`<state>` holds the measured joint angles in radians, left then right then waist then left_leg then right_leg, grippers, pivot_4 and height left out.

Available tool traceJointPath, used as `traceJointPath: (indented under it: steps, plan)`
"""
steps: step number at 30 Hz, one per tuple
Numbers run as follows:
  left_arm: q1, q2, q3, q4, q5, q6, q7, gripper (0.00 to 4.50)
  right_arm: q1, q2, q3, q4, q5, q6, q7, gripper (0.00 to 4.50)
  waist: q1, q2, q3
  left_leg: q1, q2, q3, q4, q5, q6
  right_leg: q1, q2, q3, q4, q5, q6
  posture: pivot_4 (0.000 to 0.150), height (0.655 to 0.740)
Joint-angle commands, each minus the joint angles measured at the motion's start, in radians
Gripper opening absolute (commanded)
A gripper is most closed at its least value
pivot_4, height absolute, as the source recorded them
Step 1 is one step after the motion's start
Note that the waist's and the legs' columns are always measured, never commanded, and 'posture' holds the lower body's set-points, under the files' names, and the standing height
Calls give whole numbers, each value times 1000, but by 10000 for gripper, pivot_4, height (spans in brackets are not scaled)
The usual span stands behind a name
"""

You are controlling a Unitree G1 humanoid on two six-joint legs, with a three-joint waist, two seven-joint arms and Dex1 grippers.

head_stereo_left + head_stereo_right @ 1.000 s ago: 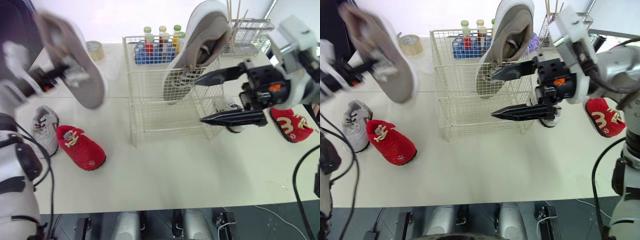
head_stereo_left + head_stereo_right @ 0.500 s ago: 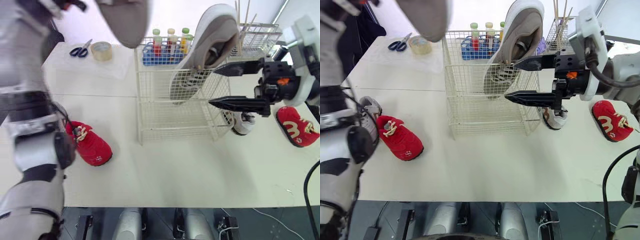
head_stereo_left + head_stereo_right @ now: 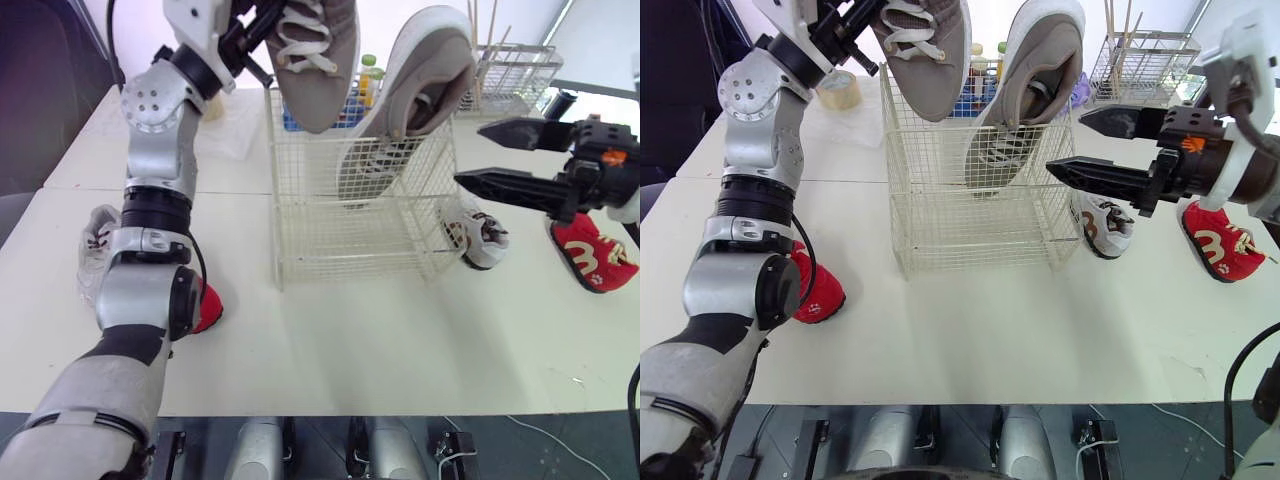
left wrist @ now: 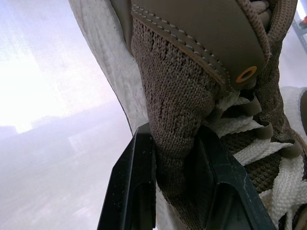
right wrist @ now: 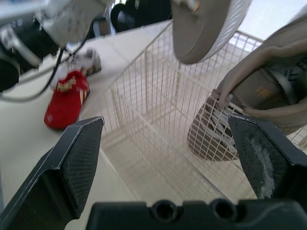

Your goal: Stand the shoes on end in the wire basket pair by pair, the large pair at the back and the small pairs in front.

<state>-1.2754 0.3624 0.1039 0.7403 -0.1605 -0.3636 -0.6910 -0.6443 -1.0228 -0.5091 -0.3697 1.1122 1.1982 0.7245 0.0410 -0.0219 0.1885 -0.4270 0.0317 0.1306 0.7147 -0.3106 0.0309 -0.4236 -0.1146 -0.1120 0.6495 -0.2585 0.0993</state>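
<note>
The white desk (image 3: pixel 400 350) has a small grey shoe (image 3: pixel 95 235) and a red shoe (image 3: pixel 207 305) at its left. Above the wire basket's (image 3: pixel 350 230) far-left corner, the left gripper (image 4: pixel 175 143) pinches a large tan shoe (image 3: pixel 315 60) by its knit side, toe down. Lower it straight, clear of the rim, beside its standing mate (image 3: pixel 420 90) at the back. The right gripper (image 3: pixel 470 154) hangs wide open, empty, right of the basket.

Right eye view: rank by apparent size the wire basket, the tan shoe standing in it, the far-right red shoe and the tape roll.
1. wire basket
2. standing tan shoe
3. red shoe
4. tape roll, which lies farther from the camera, so its true size is unsure
</note>
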Motion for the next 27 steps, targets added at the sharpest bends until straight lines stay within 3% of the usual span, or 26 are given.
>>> traceJointPath:
  steps: [1,5,10,19,27]
  plan:
    - [-4,-9,-6,-10,16,-57,24,7150,110,53,-164,-25,124,34,-94,45000,2,0,0,0,0,0,0,0,0,1,0,0,0,0,0,1500,7400]
    - [33,-31,-13,-16,28,-76,55,7150,268,148,-244,-70,265,3,-184,45000,-1,0,0,0,0,0,1,0,1,1,0,0,0,0,1,1500,7400]
    - [64,-44,-17,-8,60,-107,110,7150,375,221,-200,-132,331,-77,-254,45000,-4,1,-1,1,0,0,1,0,1,2,0,0,1,0,1,1500,7400]
    - [154,-48,-47,-78,75,-59,116,7150,417,195,-127,-116,344,-159,-276,45000,-3,1,-1,1,0,0,1,-1,1,2,0,0,0,0,1,1500,7400]
    - [284,-29,-73,-240,74,101,116,7150,395,193,-54,-91,316,-210,-275,45000,-3,1,-1,1,0,-1,1,-1,1,2,0,0,0,0,1,1500,7400]
